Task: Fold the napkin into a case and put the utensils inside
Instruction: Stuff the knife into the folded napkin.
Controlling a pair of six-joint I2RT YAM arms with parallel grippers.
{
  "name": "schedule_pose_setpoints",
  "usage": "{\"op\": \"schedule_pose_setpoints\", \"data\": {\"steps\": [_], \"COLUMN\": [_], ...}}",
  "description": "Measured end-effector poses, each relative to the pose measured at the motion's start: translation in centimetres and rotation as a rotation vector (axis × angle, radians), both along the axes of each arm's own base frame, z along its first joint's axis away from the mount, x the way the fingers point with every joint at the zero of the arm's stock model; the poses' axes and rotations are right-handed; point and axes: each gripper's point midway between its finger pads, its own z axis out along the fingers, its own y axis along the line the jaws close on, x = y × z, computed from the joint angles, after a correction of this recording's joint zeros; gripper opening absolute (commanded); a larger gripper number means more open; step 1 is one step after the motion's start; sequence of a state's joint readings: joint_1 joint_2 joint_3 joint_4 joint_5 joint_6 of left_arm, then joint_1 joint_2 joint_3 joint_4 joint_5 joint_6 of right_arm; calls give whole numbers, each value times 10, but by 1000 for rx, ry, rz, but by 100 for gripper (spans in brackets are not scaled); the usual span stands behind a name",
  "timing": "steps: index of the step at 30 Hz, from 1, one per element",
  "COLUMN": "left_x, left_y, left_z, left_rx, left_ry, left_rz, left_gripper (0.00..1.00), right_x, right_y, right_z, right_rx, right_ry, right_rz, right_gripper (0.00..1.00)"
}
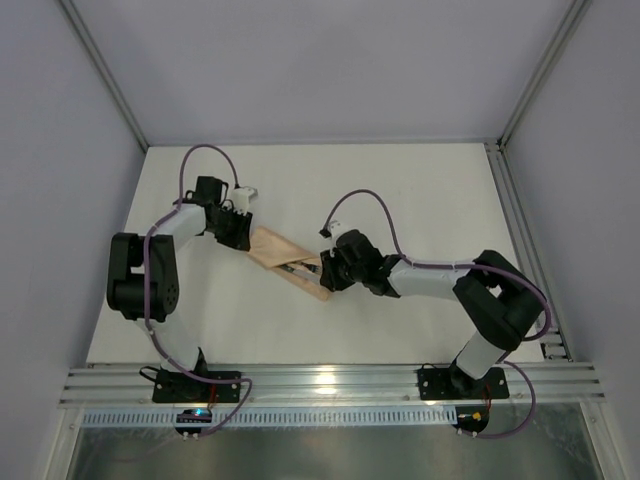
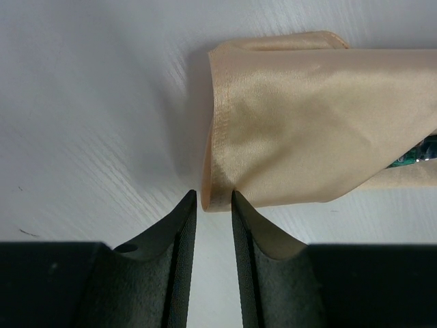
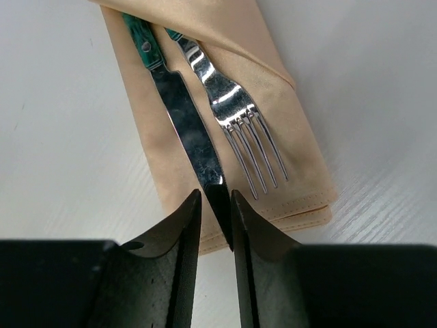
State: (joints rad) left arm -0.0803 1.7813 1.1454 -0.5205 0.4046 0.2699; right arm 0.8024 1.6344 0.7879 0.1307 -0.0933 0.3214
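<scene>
Now the case (image 1: 285,258) lies on the counter (image 1: 420,190) between my two hands. Inside it are the knife (image 3: 188,130) and the fork (image 3: 235,102), with green handles under the flap and shiny ends sticking out. My right hand (image 3: 216,198) is almost closed, around the knife's tip but not gripping it. My left hand (image 2: 213,198) is almost closed at the case's corner; I cannot tell if it holds the cloth.

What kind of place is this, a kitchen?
Probably a robot lab workcell, not a kitchen: bare white table, plain grey walls, and a left arm and right arm bolted to a metal rail.
</scene>
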Motion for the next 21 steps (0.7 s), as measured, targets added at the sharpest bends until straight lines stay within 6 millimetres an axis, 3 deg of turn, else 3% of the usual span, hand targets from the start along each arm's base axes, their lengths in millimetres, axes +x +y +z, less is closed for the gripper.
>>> {"op": "schedule_pose_setpoints", "data": {"steps": [6,21], "left_x": [-1,-2], "left_y": [0,-1], "left_z": [-3,-7], "left_rx": [0,-5], "left_ry": [9,20], "left_rz": [0,-3], "left_gripper": [27,14], "right_x": [-3,-11], "right_y": [-1,5], "right_z": [-15,-16], "right_rx": [-70,-180], "right_ry": [14,-29], "right_rz": [44,141], "right_gripper": [28,32]}}
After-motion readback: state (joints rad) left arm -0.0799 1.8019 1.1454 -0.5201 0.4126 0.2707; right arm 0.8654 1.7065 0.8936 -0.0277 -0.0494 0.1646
